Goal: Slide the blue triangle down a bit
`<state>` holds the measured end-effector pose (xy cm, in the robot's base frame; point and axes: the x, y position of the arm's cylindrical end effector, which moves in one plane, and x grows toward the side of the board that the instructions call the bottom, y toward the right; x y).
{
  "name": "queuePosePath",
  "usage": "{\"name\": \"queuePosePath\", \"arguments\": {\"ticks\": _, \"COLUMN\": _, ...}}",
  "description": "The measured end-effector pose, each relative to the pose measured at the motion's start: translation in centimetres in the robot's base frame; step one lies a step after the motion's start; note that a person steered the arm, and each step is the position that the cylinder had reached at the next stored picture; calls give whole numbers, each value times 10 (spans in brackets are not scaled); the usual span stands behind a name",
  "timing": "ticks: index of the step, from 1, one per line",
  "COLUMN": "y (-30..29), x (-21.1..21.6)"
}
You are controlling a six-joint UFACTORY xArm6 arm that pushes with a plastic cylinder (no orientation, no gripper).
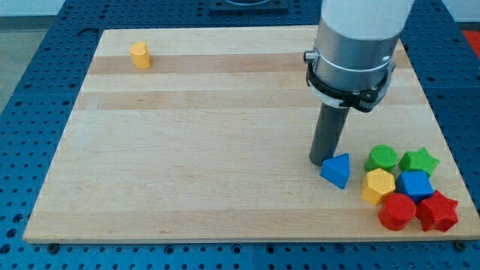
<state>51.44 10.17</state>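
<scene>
1. No claw here to be open or clenched — only my tip (322, 160), resting at the far-left edge of the blue triangle (336, 169), touching or nearly so
2. The triangle lies near the board's right-hand near corner, just left of the yellow hexagon (378, 185)
3. Push gently toward the near edge from its far side, staying centred — an off-centre push could swing it into the cluster

no readable text, labels or numbers

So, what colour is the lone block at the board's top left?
Yellow-orange block, seen in the camera view.
</scene>
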Motion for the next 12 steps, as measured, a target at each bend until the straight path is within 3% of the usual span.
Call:
{"name": "queuePosePath", "arguments": {"ticks": 2, "y": -33, "x": -8}}
{"name": "queuePosePath", "arguments": {"ticks": 3, "y": -29, "x": -34}}
{"name": "queuePosePath", "arguments": {"ticks": 9, "y": -11, "x": -27}}
{"name": "queuePosePath", "arguments": {"ticks": 12, "y": 27, "x": -21}}
